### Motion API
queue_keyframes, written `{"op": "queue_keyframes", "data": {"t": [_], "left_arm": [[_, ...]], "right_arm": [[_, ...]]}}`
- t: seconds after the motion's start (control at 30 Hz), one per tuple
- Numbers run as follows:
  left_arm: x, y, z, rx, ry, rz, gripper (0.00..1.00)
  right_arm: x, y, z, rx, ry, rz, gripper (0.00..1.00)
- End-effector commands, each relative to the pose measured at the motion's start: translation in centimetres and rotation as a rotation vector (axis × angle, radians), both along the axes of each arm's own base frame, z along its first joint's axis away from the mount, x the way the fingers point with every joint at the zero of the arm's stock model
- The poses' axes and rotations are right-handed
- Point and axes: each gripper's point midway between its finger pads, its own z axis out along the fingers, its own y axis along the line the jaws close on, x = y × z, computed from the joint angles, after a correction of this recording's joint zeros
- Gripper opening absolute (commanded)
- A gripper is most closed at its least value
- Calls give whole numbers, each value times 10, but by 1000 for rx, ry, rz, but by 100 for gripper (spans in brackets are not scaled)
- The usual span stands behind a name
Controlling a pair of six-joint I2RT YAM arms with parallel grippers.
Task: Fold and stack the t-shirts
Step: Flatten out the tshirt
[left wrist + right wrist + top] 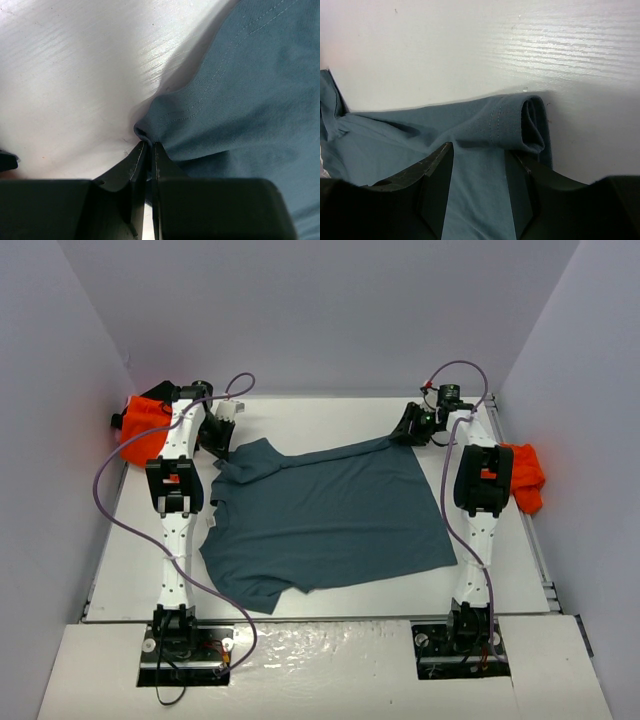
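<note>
Left end effector [147, 145] is closed, its two fingers pressed together on a small pinch of the blue-grey t-shirt [330, 515] at the garment's edge, with the cloth puckered just ahead of the tips. Right end effector [480, 157] stands with its fingers apart, straddling the fabric just behind a rolled corner of the bottom hem; nothing is clamped there. In the top view the t-shirt lies spread on the table [330, 415], roughly central, with one corner drawn out toward 2 o'clock where the right end effector sits and the collar side gathered toward 10 o'clock at the left end effector. A left orange garment [140, 420] is bunched at the 10 o'clock edge and a right orange garment [528, 475] at the 3 o'clock edge, both apart from the blue-grey one. Handling judgement: the fabric is light, thin and limp, so it will sag and fold wherever unsupported and will drag across the table rather than slide as a sheet. Take hold at stitched hems or sleeve cuffs, where the doubled cloth gives the fingers more to grip. A single-layer pinch is likely to slip under tension. The right end effector should close on the bottom hem corner before any lift.
</note>
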Motion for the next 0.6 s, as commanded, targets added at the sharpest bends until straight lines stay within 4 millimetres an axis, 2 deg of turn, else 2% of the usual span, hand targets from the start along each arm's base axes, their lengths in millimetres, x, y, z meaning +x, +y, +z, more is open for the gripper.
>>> {"op": "queue_keyframes", "data": {"t": [0.0, 0.27, 0.33, 0.5, 0.57], "left_arm": [[-3, 1, 41, 19, -60, -19, 0], [-3, 1, 39, 17, -56, -21, 0], [-3, 1, 39, 15, -57, -20, 0], [-3, 1, 38, 15, -53, -21, 0], [-3, 1, 37, 17, -52, -21, 0]], "right_arm": [[15, -2, -6, -2, -9, -65, 43], [17, -2, -13, -28, 12, -98, 35], [15, -2, -16, -43, 18, -95, 29], [11, -1, -26, -87, 27, -86, 6], [12, -2, -28, -109, 22, -85, 3]]}}
